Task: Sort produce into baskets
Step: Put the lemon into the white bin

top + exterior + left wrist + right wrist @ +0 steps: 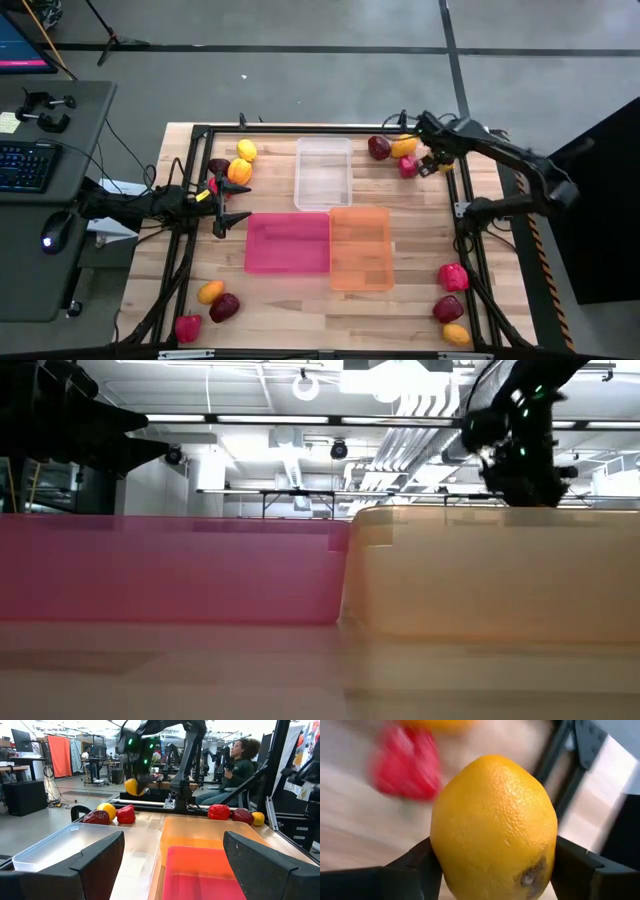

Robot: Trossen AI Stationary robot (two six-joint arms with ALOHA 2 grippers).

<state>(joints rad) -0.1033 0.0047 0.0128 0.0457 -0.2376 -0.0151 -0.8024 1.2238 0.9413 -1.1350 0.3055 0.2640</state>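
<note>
Yellow-orange citrus (492,825), pebbled skin, one dark blemish low on its side: held in my right gripper (492,870), fingers clamped on it from both flanks. Position: raised off the table at the far right corner, above a red pepper (408,167), a maroon piece (379,148) and another citrus (403,147).

Left gripper (222,205): fingers spread wide, holding nothing, waiting at the left edge beside the pink bin (288,243), with a small cluster of produce (232,170) just beyond it.

Bins: clear bin (323,172) far centre, orange bin (360,246) touching the pink one on its right. I see nothing lying in any of them.

Handling notes, my judgement:
- The citrus is rounded and firm, so it could roll between the fingers; I would keep the squeeze steady and carry it level.
- Stay high enough to pass the bin wall before descending.
- The clear bin is nearest, though nothing here shows which bin is meant for citrus.
- Lower it close to the floor before parting the fingers, so it settles rather than bounces out.
</note>
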